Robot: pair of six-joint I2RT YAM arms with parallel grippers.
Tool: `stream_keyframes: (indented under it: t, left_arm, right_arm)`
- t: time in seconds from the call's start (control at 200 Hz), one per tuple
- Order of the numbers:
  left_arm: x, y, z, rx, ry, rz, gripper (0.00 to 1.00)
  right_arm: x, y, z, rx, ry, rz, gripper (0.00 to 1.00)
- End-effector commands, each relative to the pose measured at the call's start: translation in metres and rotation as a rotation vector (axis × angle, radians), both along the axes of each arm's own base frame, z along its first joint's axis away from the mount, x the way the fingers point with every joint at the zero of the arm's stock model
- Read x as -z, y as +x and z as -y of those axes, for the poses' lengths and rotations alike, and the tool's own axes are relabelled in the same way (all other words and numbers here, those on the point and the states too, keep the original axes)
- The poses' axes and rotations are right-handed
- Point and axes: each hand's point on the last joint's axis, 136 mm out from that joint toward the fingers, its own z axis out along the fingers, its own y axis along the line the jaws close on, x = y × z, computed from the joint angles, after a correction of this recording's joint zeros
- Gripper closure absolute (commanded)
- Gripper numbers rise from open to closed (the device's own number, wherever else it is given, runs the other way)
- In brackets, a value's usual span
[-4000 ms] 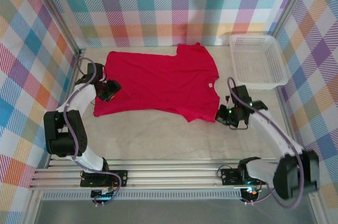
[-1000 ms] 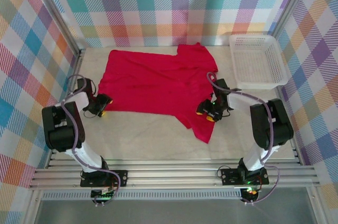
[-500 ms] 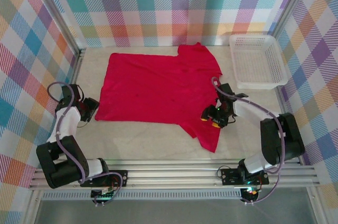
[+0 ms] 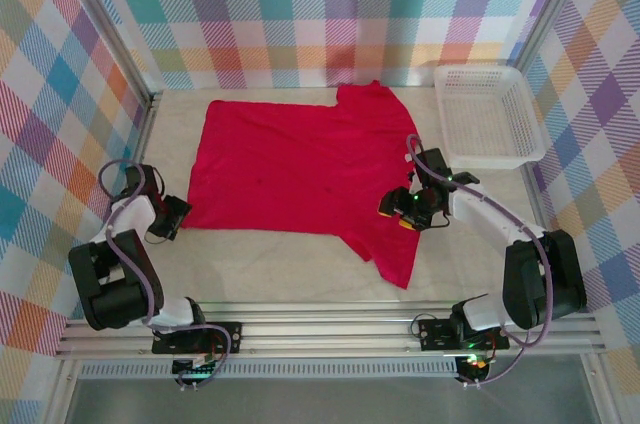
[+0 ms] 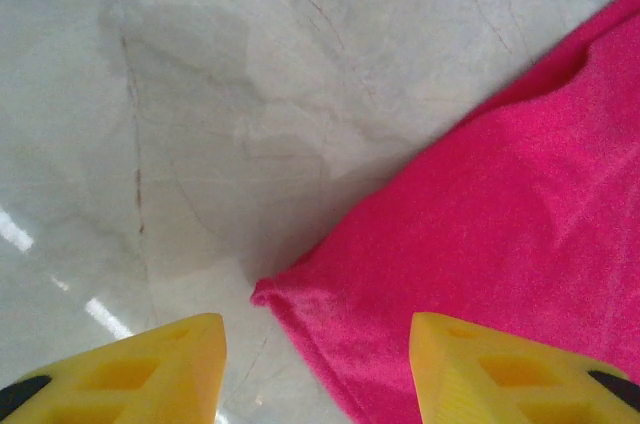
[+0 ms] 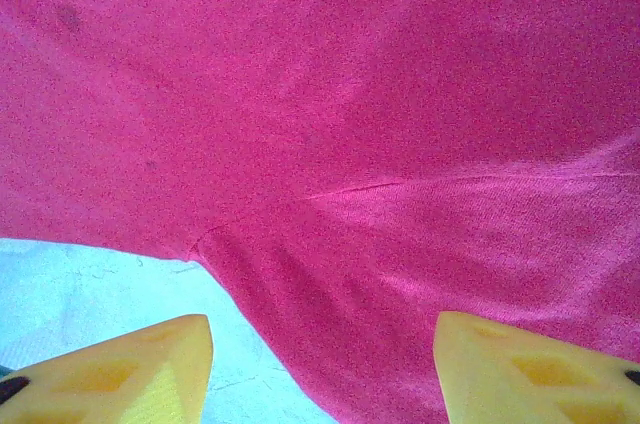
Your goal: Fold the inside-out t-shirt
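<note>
White basket (image 4: 486, 116) sits near the red t-shirt (image 4: 300, 169).

Overhead view: bright, even, diffuse light; only faint soft shadows on the desk (image 4: 300, 264); walls (image 4: 300, 4) splay toward the frame edges. Left wrist view: white glare streaks on desk at lower left; soft shadow beside the shirt (image 5: 520, 224). Right wrist view: red oversaturated, weave slightly soft; desk tinted blue.
</note>
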Motion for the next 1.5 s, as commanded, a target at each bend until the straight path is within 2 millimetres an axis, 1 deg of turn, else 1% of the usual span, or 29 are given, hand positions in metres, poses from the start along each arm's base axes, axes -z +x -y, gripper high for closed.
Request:
stream_keyframes:
  t: [0.0, 0.09, 0.13, 0.165, 0.185, 0.21, 0.25, 0.295, 0.335, 0.445, 0.52, 0.6, 0.7, 0.755, 0.815, 0.88, 1.0, 1.13, 1.395, 1.495]
  left_arm:
    - [0.016, -0.003, -0.006, -0.047, -0.009, -0.024, 0.48]
    - [0.026, -0.001, -0.006, -0.047, -0.018, -0.042, 0.50]
    - [0.029, 0.001, -0.007, -0.047, -0.018, -0.043, 0.53]
    - [0.031, 0.003, -0.008, -0.047, -0.020, -0.045, 0.61]
    - [0.031, 0.005, -0.008, -0.044, -0.020, -0.042, 0.67]
    - [0.030, 0.007, -0.009, -0.041, -0.019, -0.039, 0.77]
    - [0.027, 0.011, -0.010, -0.040, -0.016, -0.028, 0.88]
    - [0.020, 0.015, -0.011, -0.044, -0.010, -0.008, 0.96]
    - [0.010, 0.018, -0.012, -0.045, -0.001, 0.019, 1.00]
    - [-0.016, 0.025, -0.015, -0.046, 0.030, 0.084, 1.00]
    - [-0.030, 0.028, -0.012, -0.036, 0.041, 0.118, 1.00]
    - [-0.039, 0.034, -0.005, -0.019, 0.040, 0.147, 1.00]
    - [-0.041, 0.038, 0.003, -0.003, 0.026, 0.161, 1.00]
    - [-0.041, 0.039, 0.005, 0.004, 0.020, 0.166, 1.00]
    - [-0.042, 0.041, 0.006, 0.006, 0.021, 0.170, 1.00]
    - [-0.042, 0.041, 0.006, 0.009, 0.022, 0.170, 1.00]
    - [-0.044, 0.042, 0.007, 0.015, 0.019, 0.173, 1.00]
    - [-0.045, 0.042, 0.007, 0.013, 0.015, 0.179, 1.00]
    - [-0.052, 0.042, 0.006, 0.010, 0.025, 0.189, 1.00]
    - [-0.055, 0.041, 0.006, 0.013, 0.029, 0.190, 1.00]
  right_arm:
    - [-0.003, -0.011, -0.001, -0.030, 0.008, -0.016, 0.39]
    - [-0.003, -0.018, 0.001, -0.031, -0.002, -0.029, 0.39]
    - [-0.003, -0.023, 0.003, -0.034, -0.014, -0.039, 0.39]
    - [-0.002, -0.030, 0.004, -0.041, -0.032, -0.055, 0.39]
    - [-0.001, -0.034, 0.005, -0.046, -0.042, -0.062, 0.39]
    - [0.000, -0.039, 0.005, -0.052, -0.054, -0.075, 0.39]
    - [0.003, -0.049, 0.006, -0.065, -0.077, -0.099, 0.39]
    - [0.007, -0.059, 0.006, -0.074, -0.098, -0.129, 0.39]
    - [0.012, -0.070, 0.007, -0.084, -0.117, -0.159, 0.40]
    - [0.023, -0.099, 0.014, -0.092, -0.184, -0.237, 0.41]
    - [0.026, -0.115, 0.022, -0.080, -0.220, -0.270, 0.45]
    - [0.027, -0.127, 0.028, -0.060, -0.233, -0.282, 0.49]
    - [0.031, -0.135, 0.037, -0.046, -0.262, -0.295, 0.55]
    - [0.035, -0.137, 0.038, -0.037, -0.264, -0.297, 0.60]
    - [0.040, -0.136, 0.033, -0.032, -0.235, -0.299, 0.61]
    - [0.044, -0.137, 0.027, -0.026, -0.206, -0.307, 0.61]
    - [0.050, -0.140, 0.020, -0.032, -0.203, -0.310, 0.56]
    - [0.059, -0.142, 0.016, -0.032, -0.203, -0.309, 0.56]
    - [0.075, -0.143, 0.017, 0.002, -0.225, -0.286, 0.59]
    - [0.078, -0.143, 0.019, 0.008, -0.234, -0.285, 0.64]
